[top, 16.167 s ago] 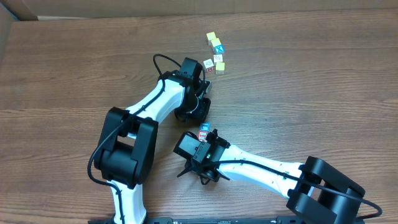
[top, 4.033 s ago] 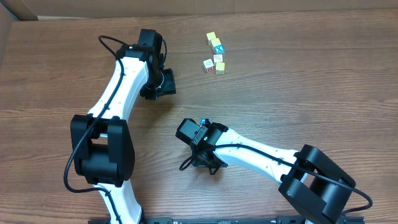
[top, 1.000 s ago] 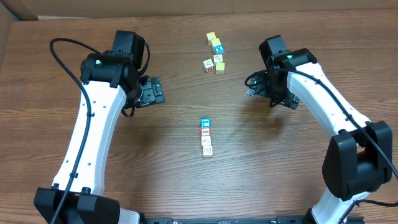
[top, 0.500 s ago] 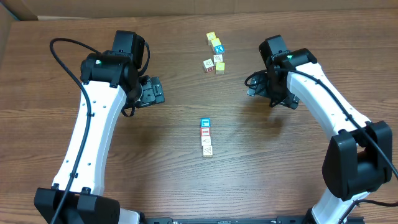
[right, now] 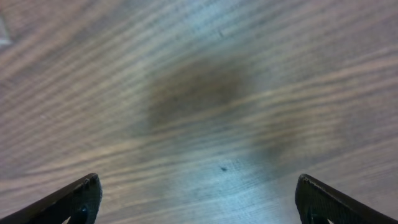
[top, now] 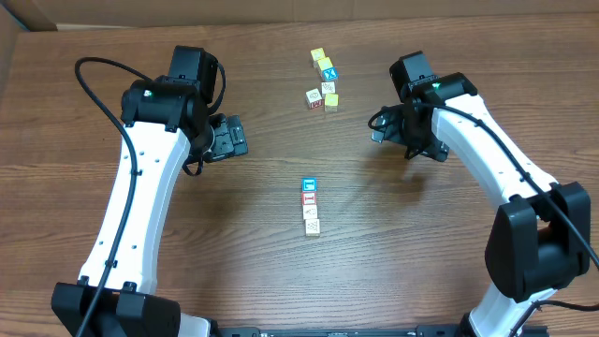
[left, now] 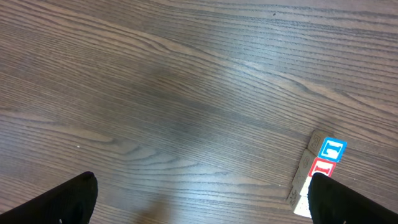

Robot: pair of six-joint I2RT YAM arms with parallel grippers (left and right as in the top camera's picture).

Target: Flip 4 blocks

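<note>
Brown wood-grain table (top: 449,271), matte, with faint dark shadow patches in both wrist views. A pale strip runs along the far edge, and a tan board (top: 7,42) sits at the top-left corner. Nothing more of the room shows.

The blocks (top: 310,207) sit mid-table in a short line of four, touching, between the two arms and well apart from both. The blue block (top: 309,185) is at the far end, the red block (top: 309,198) is next, and two cream ones come after. Farther back is a loose cluster of cubes (top: 324,80), some yellow-topped.

Left gripper (top: 227,139) is wide open and empty above bare table. Only its two dark fingertips (left: 78,196) show, at the bottom corners of its wrist view. Right gripper (top: 381,131) is also spread wide and empty, holding nothing.

In the left wrist view the block row is cut off by the right-hand fingertip, so only the blue and red tops and a bit of cream show. The right wrist view is blurred: wood grain, two dark fingertips and a bit of something pale at the upper left edge. Both arm bases are cropped at the bottom edge overhead.

Writing: the blocks and cubes carry white or coloured printed marks, too small to read. No brand is visible.
</note>
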